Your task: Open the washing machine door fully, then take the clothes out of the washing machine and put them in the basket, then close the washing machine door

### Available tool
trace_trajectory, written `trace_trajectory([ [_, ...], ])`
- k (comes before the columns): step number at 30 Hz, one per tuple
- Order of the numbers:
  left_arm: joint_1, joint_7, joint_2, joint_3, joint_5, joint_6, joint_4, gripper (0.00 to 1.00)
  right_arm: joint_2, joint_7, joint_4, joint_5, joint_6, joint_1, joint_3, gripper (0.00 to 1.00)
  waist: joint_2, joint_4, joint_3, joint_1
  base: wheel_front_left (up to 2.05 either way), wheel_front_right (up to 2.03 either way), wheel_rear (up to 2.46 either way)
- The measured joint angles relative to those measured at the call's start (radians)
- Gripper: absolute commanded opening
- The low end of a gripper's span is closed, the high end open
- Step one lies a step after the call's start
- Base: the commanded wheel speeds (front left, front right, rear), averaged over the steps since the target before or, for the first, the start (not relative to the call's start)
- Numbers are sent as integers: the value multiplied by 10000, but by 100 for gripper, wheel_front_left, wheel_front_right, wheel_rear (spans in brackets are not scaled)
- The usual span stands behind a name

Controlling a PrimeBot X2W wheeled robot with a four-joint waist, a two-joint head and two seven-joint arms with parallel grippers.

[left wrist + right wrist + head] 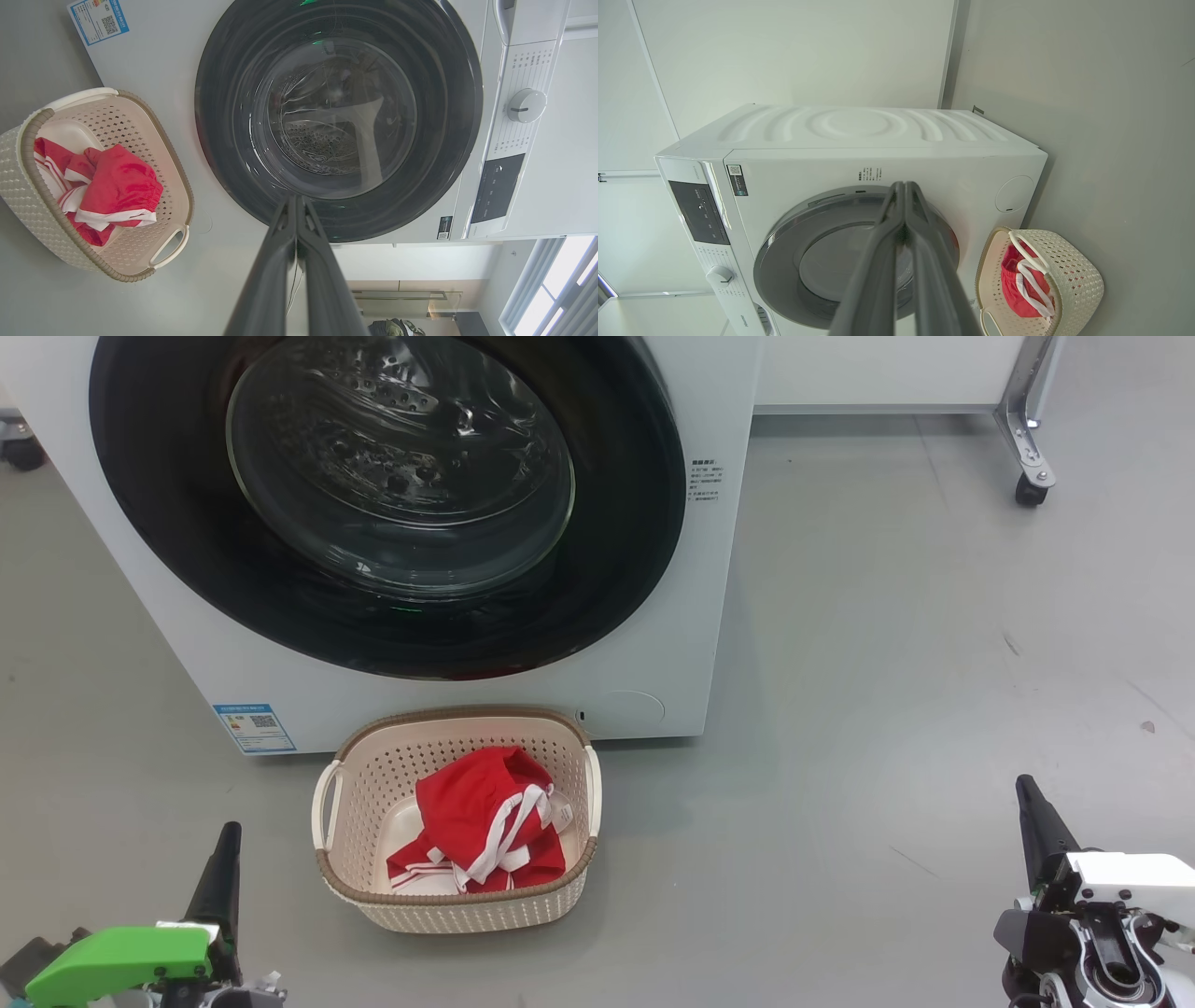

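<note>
Beneath the closed washing machine door (401, 649), shows the basket (467, 715) lying long axis left-to-right, clothes (476, 793) inside, left gripper (227, 837) and right gripper (1028, 791) clenched empty.

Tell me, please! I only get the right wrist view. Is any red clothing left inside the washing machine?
Observer: In the head view, the steel drum behind the washing machine door glass shows no red fabric.
Operator: Where's the other end effector?
Observer: The left end effector hangs low, left of the basket and apart from it, shut and holding nothing.
Operator: Anything else nearby?
Observer: A wheeled metal leg stands off to the right, past the washing machine.
</note>
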Motion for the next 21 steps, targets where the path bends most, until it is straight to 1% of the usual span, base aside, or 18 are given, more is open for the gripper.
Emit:
trace_trajectory([
  [21, -14, 0, -2, 17, 2, -2, 104, 0, 0, 0, 10, 0, 2, -3, -13, 0, -1, 0, -2, 0, 0, 0, 0],
])
